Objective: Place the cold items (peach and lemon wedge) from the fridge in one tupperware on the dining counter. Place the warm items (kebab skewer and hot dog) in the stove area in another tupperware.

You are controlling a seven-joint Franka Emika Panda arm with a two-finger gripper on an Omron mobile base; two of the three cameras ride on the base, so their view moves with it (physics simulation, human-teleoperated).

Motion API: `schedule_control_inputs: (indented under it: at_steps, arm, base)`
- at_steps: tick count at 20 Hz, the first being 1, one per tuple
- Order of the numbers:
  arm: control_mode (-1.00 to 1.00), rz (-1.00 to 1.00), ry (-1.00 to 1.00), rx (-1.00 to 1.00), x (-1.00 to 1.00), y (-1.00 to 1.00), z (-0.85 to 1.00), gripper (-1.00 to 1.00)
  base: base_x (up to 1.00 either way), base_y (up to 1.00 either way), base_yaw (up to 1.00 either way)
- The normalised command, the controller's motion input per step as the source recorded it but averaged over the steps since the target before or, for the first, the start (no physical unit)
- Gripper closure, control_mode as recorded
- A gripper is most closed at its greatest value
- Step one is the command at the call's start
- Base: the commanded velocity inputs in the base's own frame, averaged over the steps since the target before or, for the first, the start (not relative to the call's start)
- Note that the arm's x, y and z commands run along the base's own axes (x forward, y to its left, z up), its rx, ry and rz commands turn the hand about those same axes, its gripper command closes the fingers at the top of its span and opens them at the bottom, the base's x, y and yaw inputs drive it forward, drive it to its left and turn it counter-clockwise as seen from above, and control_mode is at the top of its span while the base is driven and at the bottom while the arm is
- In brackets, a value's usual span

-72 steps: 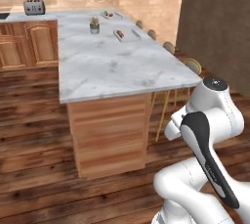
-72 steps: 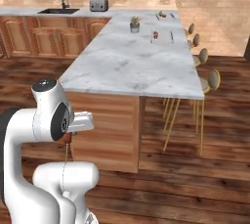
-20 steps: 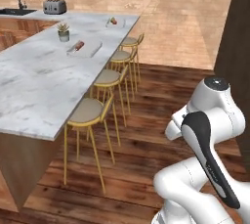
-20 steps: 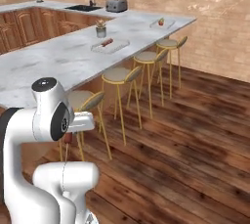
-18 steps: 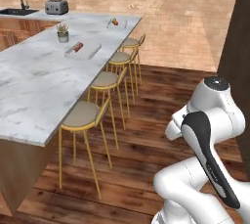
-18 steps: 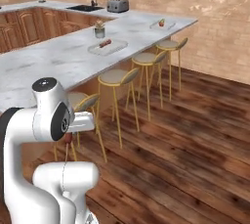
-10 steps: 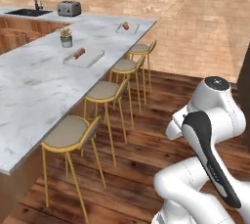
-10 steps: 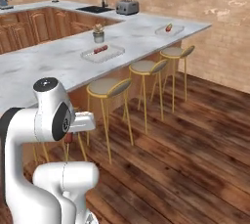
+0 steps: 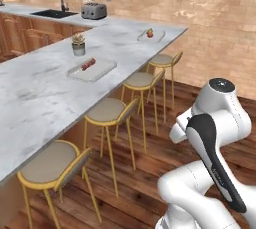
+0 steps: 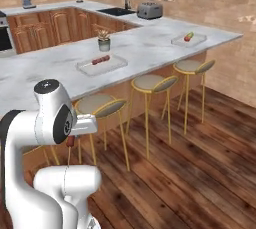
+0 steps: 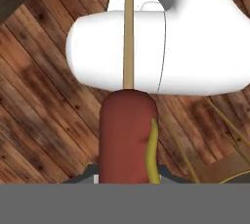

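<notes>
My gripper (image 11: 128,173) is shut on the hot dog (image 11: 127,135), a red-brown sausage with a yellow stripe and a wooden stick pointing away from the hand. In the right base view a bit of the hot dog (image 10: 70,141) peeks out under my folded arm. On the dining counter (image 9: 45,93) lies a clear tupperware (image 9: 92,69) holding the reddish kebab skewer (image 9: 88,64). Another tupperware (image 9: 151,35) at the counter's far end holds small red and green-yellow items, too small to name. Both tupperwares appear in the right base view: the nearer tupperware (image 10: 102,64) and the farther tupperware (image 10: 188,39).
Several yellow-legged stools (image 9: 107,113) line the counter's near side, over wooden floor (image 10: 190,173). A small potted plant (image 9: 78,44) stands beside the nearer tupperware. A toaster (image 9: 93,10) and sink (image 9: 55,13) sit at the back counter.
The whole picture has shifted: the base has driven along the stool side of the counter, and both tupperwares look nearer. The arm keeps its folded pose, still gripping the hot dog.
</notes>
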Motion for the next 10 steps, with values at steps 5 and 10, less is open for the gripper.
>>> schedule_control_inputs:
  at_steps: [5,10]
  arm:
    - [1.0,0.0,0.0,0.0,0.0,0.0,0.0,1.0]
    - [1.0,0.0,0.0,0.0,0.0,0.0,0.0,1.0]
  base:
    - [0.77,-0.53,0.3]
    - [0.68,-0.45,0.23]
